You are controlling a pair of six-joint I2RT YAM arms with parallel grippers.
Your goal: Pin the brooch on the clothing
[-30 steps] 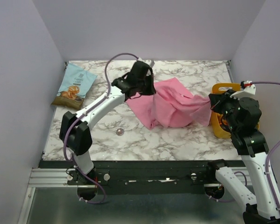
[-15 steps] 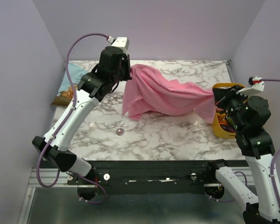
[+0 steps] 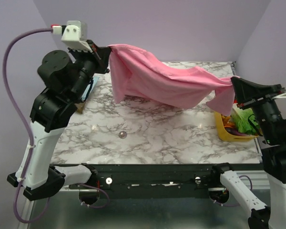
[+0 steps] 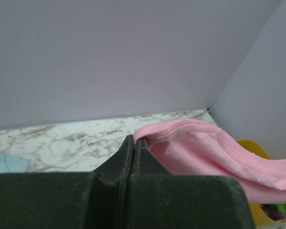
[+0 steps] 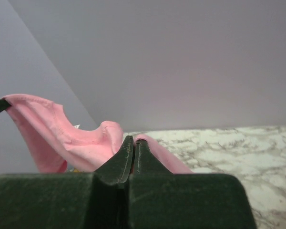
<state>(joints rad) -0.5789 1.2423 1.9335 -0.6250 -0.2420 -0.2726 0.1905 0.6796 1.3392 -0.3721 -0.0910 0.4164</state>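
Observation:
The pink T-shirt (image 3: 157, 78) hangs stretched in the air between both grippers, well above the marble table (image 3: 181, 138). My left gripper (image 3: 107, 49) is shut on its left edge, high at the back left; the hem shows at the fingertips in the left wrist view (image 4: 181, 131). My right gripper (image 3: 233, 82) is shut on the right edge, lower, over the table's right side; the fabric shows in the right wrist view (image 5: 86, 138). The brooch (image 3: 122, 135), a tiny silvery disc, lies on the table in front, below the shirt and apart from both grippers.
A yellow basket (image 3: 226, 131) with green and purple items stands at the table's right edge under my right arm. A light-blue snack bag (image 3: 89, 88) lies at the back left, mostly hidden behind my left arm. Purple walls close in the back and sides.
Both grippers have lifted the shirt off the table and pulled it apart, the left rising high and leftward, the right rising and moving right. The brooch has not moved.

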